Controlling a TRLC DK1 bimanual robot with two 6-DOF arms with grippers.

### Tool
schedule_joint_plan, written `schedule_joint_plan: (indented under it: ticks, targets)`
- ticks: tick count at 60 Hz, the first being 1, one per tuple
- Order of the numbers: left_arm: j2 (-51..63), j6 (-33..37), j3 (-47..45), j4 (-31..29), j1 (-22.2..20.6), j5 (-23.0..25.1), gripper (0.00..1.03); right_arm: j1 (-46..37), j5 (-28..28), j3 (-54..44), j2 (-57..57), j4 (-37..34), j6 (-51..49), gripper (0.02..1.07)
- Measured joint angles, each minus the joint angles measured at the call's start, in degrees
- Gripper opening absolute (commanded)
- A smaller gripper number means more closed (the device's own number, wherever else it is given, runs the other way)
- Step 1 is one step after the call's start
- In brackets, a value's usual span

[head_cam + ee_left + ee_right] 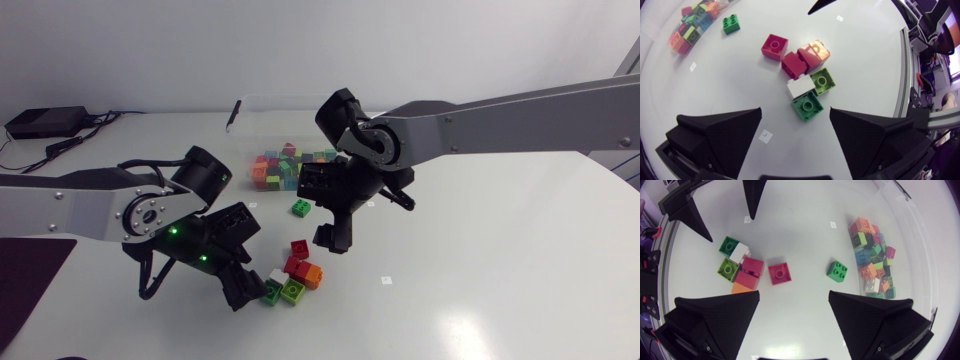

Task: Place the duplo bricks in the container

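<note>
A cluster of duplo bricks (293,278) lies on the white table: green (807,106), white (800,87), lime (822,80), red (794,65) and orange (816,50). A single red brick (779,273) and a single green brick (838,271) lie apart from it, toward the clear container (262,108), which holds several bricks (872,255). My left gripper (248,262) hangs open just left of the cluster, the green brick ahead of its fingers. My right gripper (322,210) is open above the table, over the single red and green bricks, nothing between its fingers.
A black handle sits on the container's left rim. Small white markers (386,281) dot the table. Black boxes and cables (45,122) sit at the far left. The two grippers are close together near the middle.
</note>
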Motion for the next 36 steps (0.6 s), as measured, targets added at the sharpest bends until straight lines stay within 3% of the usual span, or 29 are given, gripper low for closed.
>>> schedule_joint_plan:
  ticks: [12, 36]
  targets:
    - [1.1, -3.6, -1.1, 0.5, -3.2, -1.5, 0.95, 0.0, 0.0, 0.0, 1.4, -1.3, -2.9, 0.99]
    - [4.7, -6.6, -2.5, 4.2, -4.3, -3.0, 0.94, 2.0, 0.0, 3.6, 6.8, -3.3, -3.4, 0.95]
